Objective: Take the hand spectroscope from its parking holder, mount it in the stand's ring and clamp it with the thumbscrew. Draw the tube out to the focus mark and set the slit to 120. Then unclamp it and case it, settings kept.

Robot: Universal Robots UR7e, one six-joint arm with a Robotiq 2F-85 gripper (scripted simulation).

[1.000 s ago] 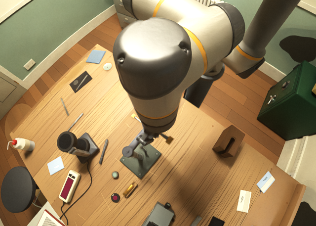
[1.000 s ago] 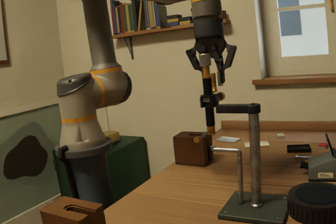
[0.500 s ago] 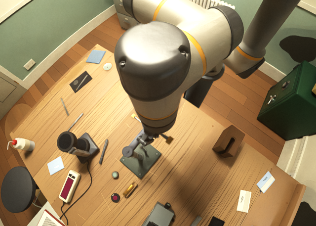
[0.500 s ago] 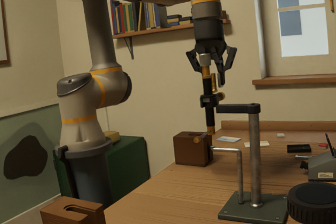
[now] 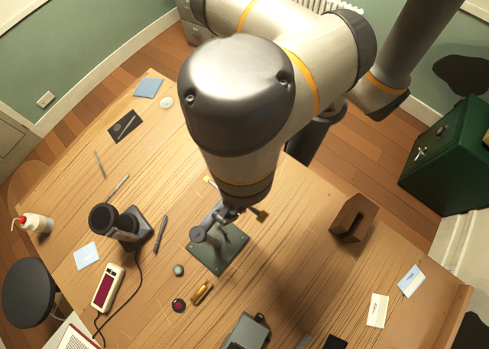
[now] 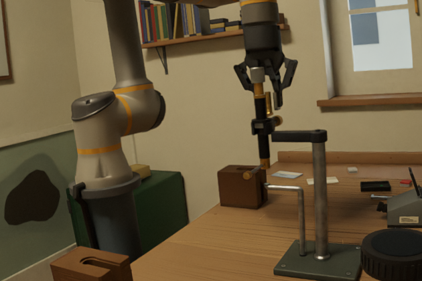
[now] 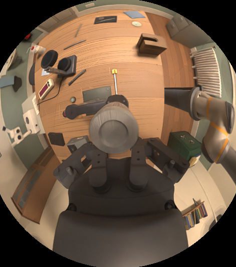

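The hand spectroscope [image 6: 261,115] stands upright in the stand's ring [image 6: 263,125], a black tube with brass bands and a grey knurled cap [image 7: 113,129] on top. My gripper [image 6: 265,96] points straight down over its upper end, fingers either side of the brass drawn-out section, and it is open and holds nothing. The brass thumbscrew [image 6: 277,120] sticks out of the ring's side. The stand [image 6: 319,196] has a steel post on a grey base plate [image 5: 218,247]. A wooden block with a slot [image 5: 354,218] sits at the table's right side. A second slotted wooden block [image 6: 92,266] sits on the table, near its edge.
Behind the stand are a wall with a bookshelf [image 6: 190,23] and a window. A green safe [image 5: 450,156] stands on the floor by the arm's base. On the table lie a lamp on a block [image 5: 118,223], a pen, a meter [image 5: 106,287], cards and small discs.
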